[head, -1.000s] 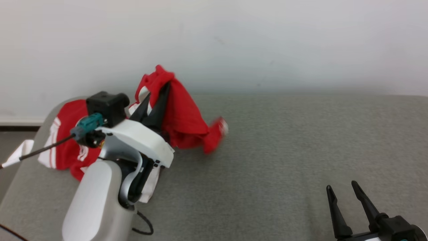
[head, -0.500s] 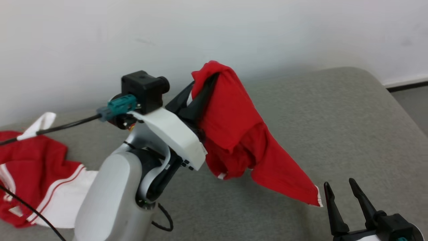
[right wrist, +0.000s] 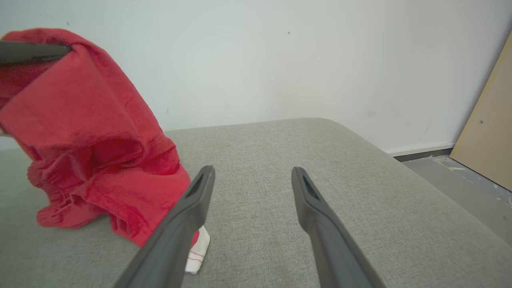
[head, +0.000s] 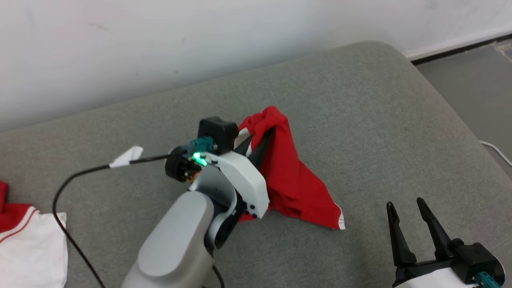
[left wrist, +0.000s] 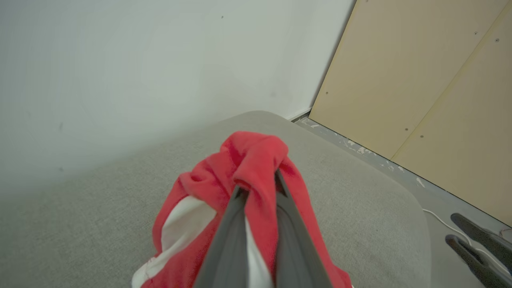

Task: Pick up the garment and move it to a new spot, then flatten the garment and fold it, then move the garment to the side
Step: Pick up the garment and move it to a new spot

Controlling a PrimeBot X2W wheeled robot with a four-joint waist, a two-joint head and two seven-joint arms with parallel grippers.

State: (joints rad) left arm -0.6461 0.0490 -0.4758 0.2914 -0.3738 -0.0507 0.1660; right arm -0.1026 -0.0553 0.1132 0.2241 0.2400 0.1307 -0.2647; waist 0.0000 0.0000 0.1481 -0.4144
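Bare cushion [head: 380, 120] right of the garment [head: 296, 184]; wall [head: 160, 40] close behind

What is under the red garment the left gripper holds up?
Grey cushion; the red garment rests its hem there. Left gripper pinches its top; anything beneath its folds is hidden.

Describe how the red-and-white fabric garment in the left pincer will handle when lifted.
Probably floppy: the red-and-white fabric garment drapes in folds from the left pincer, shut on one bunch. Likely light, since that one pinch lifts it. Its hem seems to touch the grey cushioned surface, so it may drag.
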